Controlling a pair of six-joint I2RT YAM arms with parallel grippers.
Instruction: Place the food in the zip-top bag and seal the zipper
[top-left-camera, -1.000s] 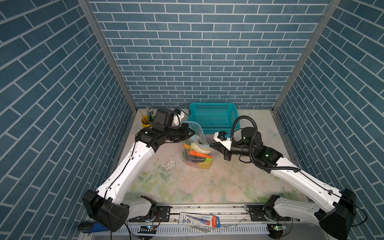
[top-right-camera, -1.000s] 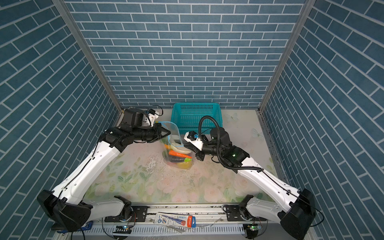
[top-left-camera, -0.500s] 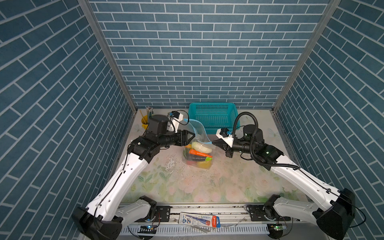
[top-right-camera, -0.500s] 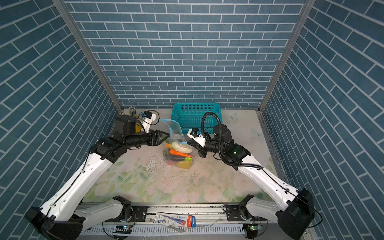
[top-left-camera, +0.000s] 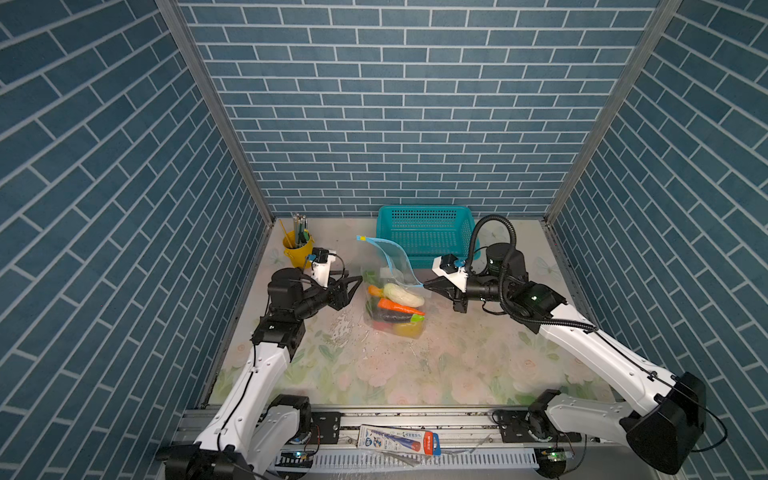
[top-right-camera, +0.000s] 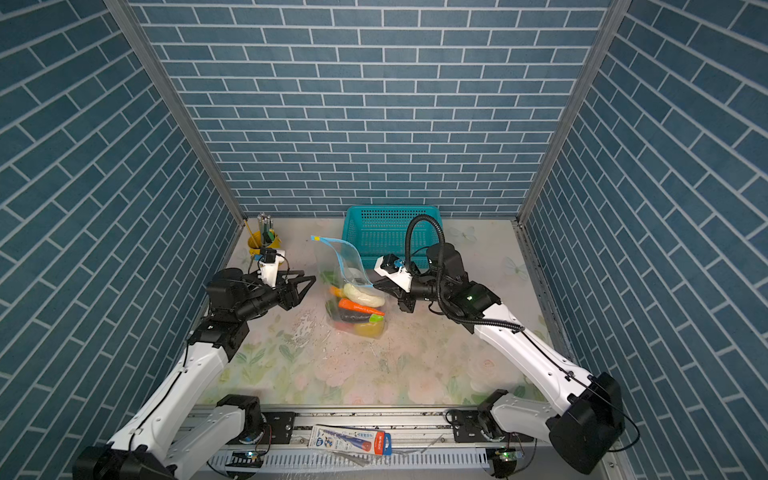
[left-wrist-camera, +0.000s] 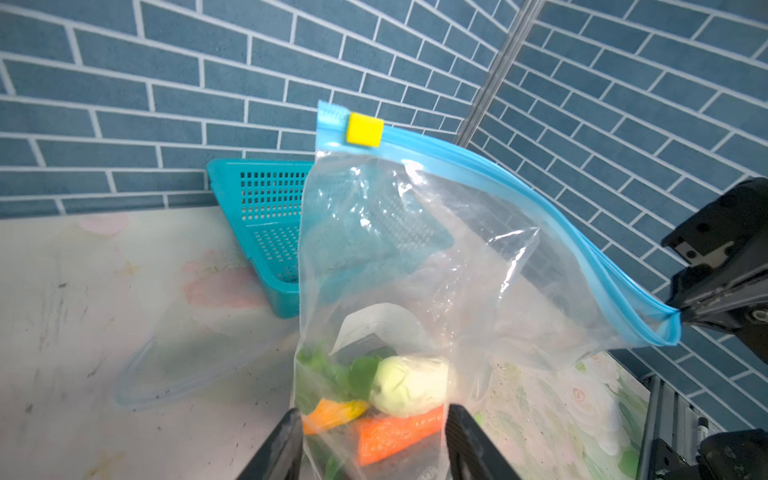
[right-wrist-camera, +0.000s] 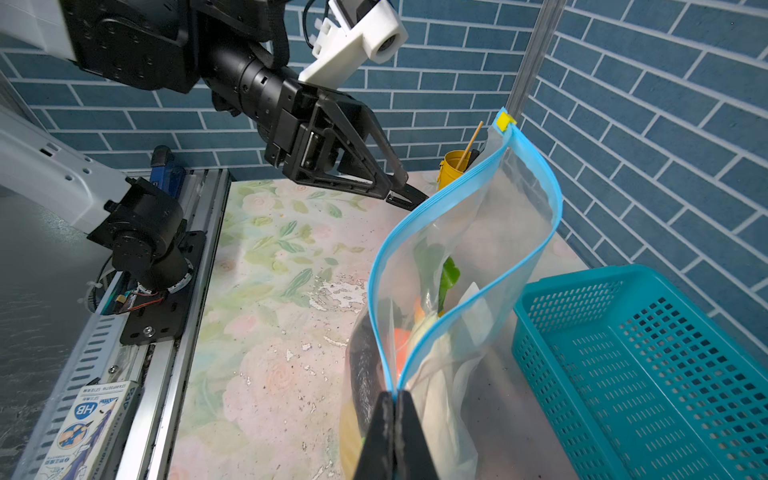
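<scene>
At the bag's 3 o'clock in both top views, the right gripper (top-left-camera: 424, 286) is pinched tight on one end of the zipper (left-wrist-camera: 498, 166). The right wrist view shows its jaws meeting on the blue strip. At 9 o'clock sits the left gripper (top-left-camera: 356, 282), jaws spread, holding nothing. Its tips are just beside the plastic; contact cannot be told.

Between them the zip-top bag (top-left-camera: 380, 270) stands on the table (top-left-camera: 457, 365) with the food (top-left-camera: 398, 307) piled in its bottom. The mouth is unsealed, its two strips apart in an S-curve. The yellow slider (left-wrist-camera: 365, 129) is at the far corner, 11 o'clock, unsupported. The teal basket (top-left-camera: 424, 232) lies behind at 1 o'clock.

Risks, as judged:
- The bag hangs from one corner only, so a sideways tug by the right arm could tip it and spill food through the open mouth.
- The free slider corner is floppy, so a reach for it may push it away or fold it over.
- With the strip slack and curved, the slider may jam or drag the bag.

Versus one second back: the left gripper was shut at the mouth's left rim, holding it as a round loop. It has let go and dropped back toward 9 o'clock, and the mouth still gapes open. The right grip is unchanged.
</scene>
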